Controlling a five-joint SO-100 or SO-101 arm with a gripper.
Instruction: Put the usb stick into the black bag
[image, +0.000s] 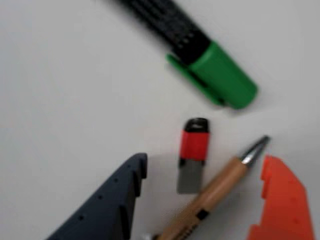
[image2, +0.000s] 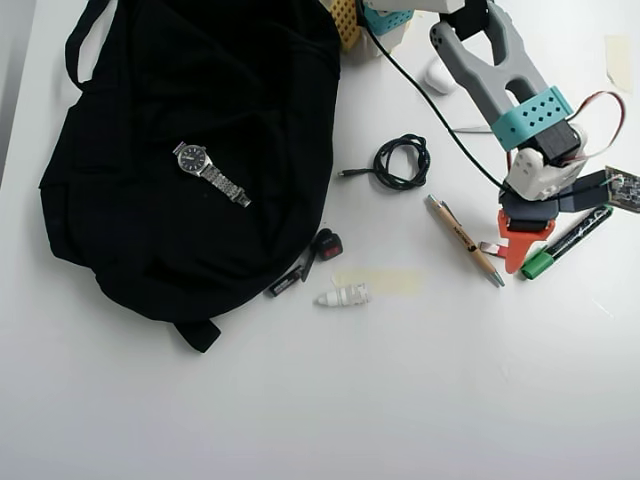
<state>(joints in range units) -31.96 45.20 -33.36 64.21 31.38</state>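
Seen from the wrist camera, the gripper (image: 202, 200) hangs spread wide over the table, its dark finger and its orange finger either side of the usb stick (image: 193, 155), pinching nothing. The stick lies flat between the two tips, silver end toward the camera, black-capped end away. A wooden pen (image: 215, 192) lies just beside the stick on the orange finger's side, its metal tip pointing past the stick's red half. Beyond the stick, well clear of it, rests a black marker with a green cap (image: 220, 75).

The likely risk, judging from this layout: the pen sits inside the open span, so closing could trap pen and stick together, or the orange finger could nudge the pen into the stick and skid it aside.

In the overhead view the stick shows only as a sliver (image2: 491, 247) at the gripper's (image2: 512, 252) edge, mostly covered by the arm. The black bag (image2: 120, 215) lies far from the stick across the table, a wristwatch (image2: 210, 172) on top; no opening can be made out.
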